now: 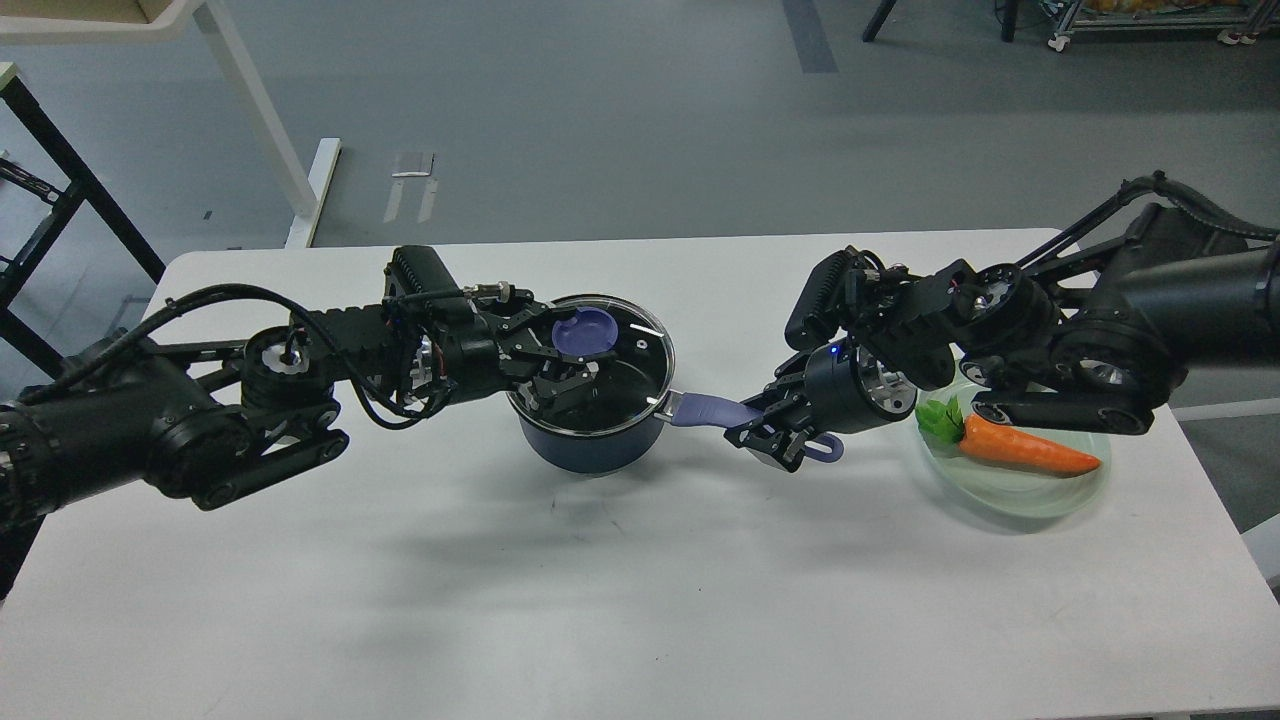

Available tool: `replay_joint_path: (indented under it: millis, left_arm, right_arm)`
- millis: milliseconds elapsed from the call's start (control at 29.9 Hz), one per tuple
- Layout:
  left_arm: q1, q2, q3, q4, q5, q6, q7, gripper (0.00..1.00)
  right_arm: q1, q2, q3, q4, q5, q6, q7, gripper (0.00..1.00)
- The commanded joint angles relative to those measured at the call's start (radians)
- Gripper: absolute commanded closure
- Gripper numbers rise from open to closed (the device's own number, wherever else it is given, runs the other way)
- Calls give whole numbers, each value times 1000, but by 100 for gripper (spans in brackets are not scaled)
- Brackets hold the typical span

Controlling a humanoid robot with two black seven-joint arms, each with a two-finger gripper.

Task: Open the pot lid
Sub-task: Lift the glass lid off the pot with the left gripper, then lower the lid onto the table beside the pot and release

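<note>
Grey floor and white furniture around our white surface (640, 620)

Beyond our grippers we see a smooth grey floor (600, 120) with a darker stripe (808, 35) and pale tape marks (412, 185). Far left of them stand a white table leg (262, 120) and a black frame (60, 190); far right, a wheeled metal rack (1150, 20). Soft light casts faint shadows on our surface.

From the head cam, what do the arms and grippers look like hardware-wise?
Both arms are matte black with round joint housings and silver metal discs at some joints. Loose black cables loop along each. The left gripper and right gripper are black linkage fingers; a small blue LED glows by the right wrist.
</note>
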Motion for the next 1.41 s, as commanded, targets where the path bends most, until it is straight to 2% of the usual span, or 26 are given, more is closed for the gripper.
replay_joint_path:
  millis: [0, 134, 301, 468, 602, 836, 1138, 1372]
  left_arm:
    - [-39, 76, -1, -39, -46, -8, -11, 60]
    - [-56, 193, -1, -56, -93, -14, -34, 60]
    - [-39, 334, 12, -51, -104, -14, -97, 60]
    - [29, 435, 51, -4, -107, -2, -114, 60]
    - [111, 446, 51, 62, -126, 7, -114, 59]
    - [243, 396, 55, 231, -170, 90, -114, 59]
    - [271, 343, 55, 259, -195, 93, -114, 58]
    - [273, 337, 55, 262, -195, 93, -114, 50]
  right_arm:
    - [-2, -2, 1, 1, 1, 0, 0, 79]
    - [-2, -3, 1, 3, 4, 0, 0, 79]
    - [-2, -14, 2, 3, 4, 0, 2, 79]
    - [-3, -14, 4, 3, 4, 0, 0, 79]
    - [-3, -14, 4, 3, 4, 0, 2, 79]
    - [-3, -14, 6, 3, 4, 0, 2, 79]
    - [3, -20, 6, 7, 4, 0, 2, 79]
    - [1, -22, 6, 7, 4, 0, 2, 79]
